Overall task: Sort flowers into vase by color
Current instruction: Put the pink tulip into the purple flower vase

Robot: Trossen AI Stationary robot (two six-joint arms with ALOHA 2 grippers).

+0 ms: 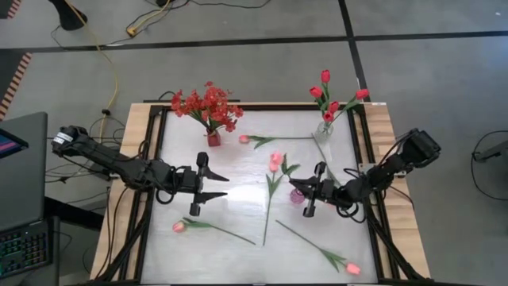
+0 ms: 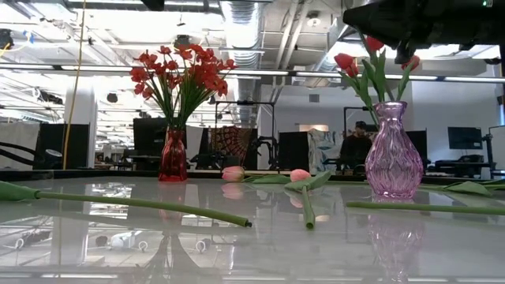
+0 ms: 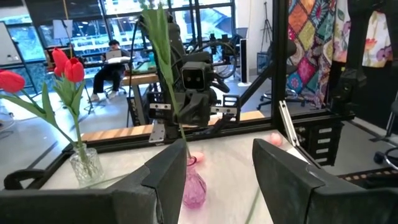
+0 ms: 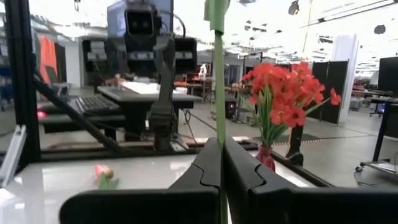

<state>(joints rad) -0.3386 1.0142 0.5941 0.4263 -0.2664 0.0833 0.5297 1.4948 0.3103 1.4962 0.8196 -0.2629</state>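
1. Pink tulips [image 1: 352,268] and [image 1: 179,226] lie flat near the front edge of the white tabletop [image 1: 238,254]. Neither is sorted yet.
2. Mid-table, the right pincer [image 4: 219,180] is pressed together on a green stem [image 4: 219,93]. It holds the stem upright so the lower end drops into the purple vase [image 3: 193,190]. The bloom is pink.
3. The left pincer [image 1: 227,187] is spread and holds nothing. It hovers facing the vase, probably waiting.
4. Two more pink tulips [image 1: 275,161] lie just beyond the purple vase, with another [image 1: 244,139] farther back. These are likely next for that vase.
5. At the far edge, the red tulips [image 1: 325,94] stand in a clear vase [image 1: 324,127]. The red blossom sprays [image 1: 208,103] fill a red vase [image 1: 213,138]. The reds look done.
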